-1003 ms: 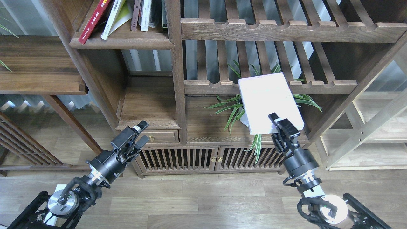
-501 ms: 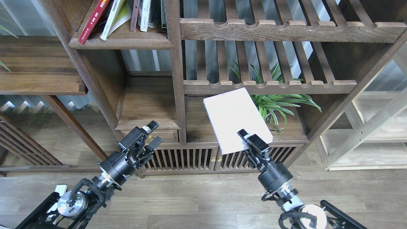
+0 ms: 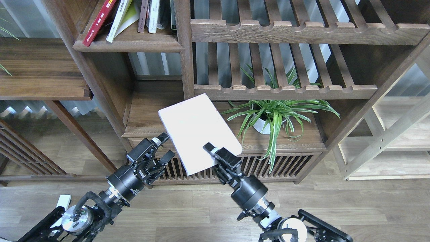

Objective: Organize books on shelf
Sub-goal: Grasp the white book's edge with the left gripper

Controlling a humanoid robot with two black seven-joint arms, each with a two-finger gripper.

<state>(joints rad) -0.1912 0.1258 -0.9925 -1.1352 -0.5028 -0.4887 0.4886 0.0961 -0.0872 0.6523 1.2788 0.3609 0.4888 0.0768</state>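
Book (image 3: 196, 131) pinched at near edge by right claw (image 3: 215, 155), held flat in air near lower shelf, likely for handover. Left claw (image 3: 160, 147) spread, empty, just beside book's left edge.

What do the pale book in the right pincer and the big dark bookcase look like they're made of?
The pale lavender-white book held in the right pincer looks like a paper paperback with a matte cover: flat, plain, without glare. The dark-brown bookcase looks like stained solid wood, satin at most: visible grain, moulded edges, little shine.
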